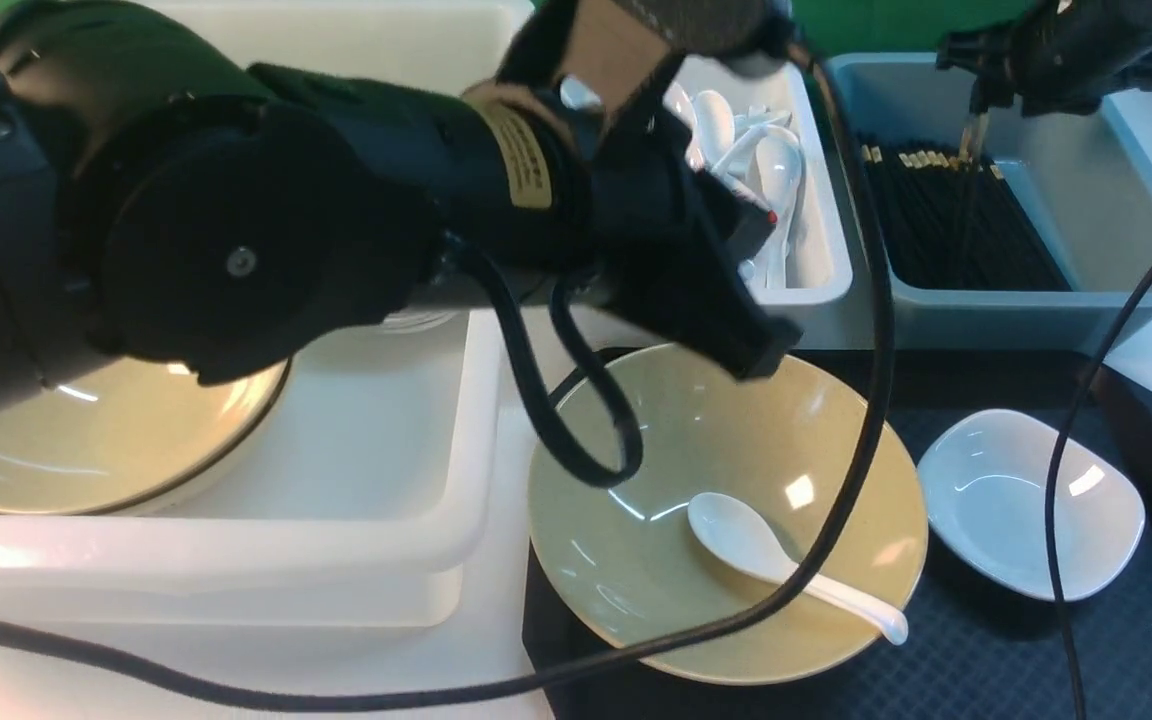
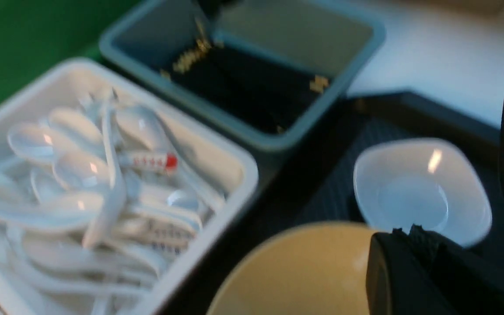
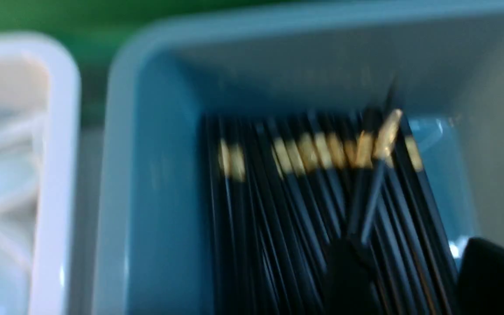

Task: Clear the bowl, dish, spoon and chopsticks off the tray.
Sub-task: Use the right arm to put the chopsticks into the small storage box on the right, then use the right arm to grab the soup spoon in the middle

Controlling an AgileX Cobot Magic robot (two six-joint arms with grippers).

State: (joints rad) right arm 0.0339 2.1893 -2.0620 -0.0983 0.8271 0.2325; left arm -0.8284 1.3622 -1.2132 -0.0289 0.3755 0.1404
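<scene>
On the tray [image 1: 986, 660], the bowl [image 1: 636, 580] sits at the left side, and its rim reaches to the tray's left edge. Inside it lies the spoon [image 1: 766, 555], scoop toward the middle and handle resting on the near-right rim. The dish [image 1: 1026, 500] is empty and stands just beside the bowl on the right, not touching it, near the tray's right rim. The tilted pair of chopsticks [image 3: 376, 175] is off the tray: it stands higher than the many other chopsticks [image 1: 956, 220] in the grey-blue bin [image 1: 1086, 180].

The right gripper [image 3: 414, 275] hangs over this bin. Its two dark fingers are wide apart, and the tilted pair only ends near one of them. The left gripper [image 1: 751, 345] hovers above the far rim of the bowl. It is shut and empty.

Behind the bowl, a narrow white bin [image 1: 821, 270] is full of white spoons. On the left, a large white bin [image 1: 386, 430] holds another tan bowl [image 1: 86, 450].

Bare tray surface shows in front of the dish and between dish and bowl. A black cable [image 1: 866, 400] crosses over the bowl's right part.
</scene>
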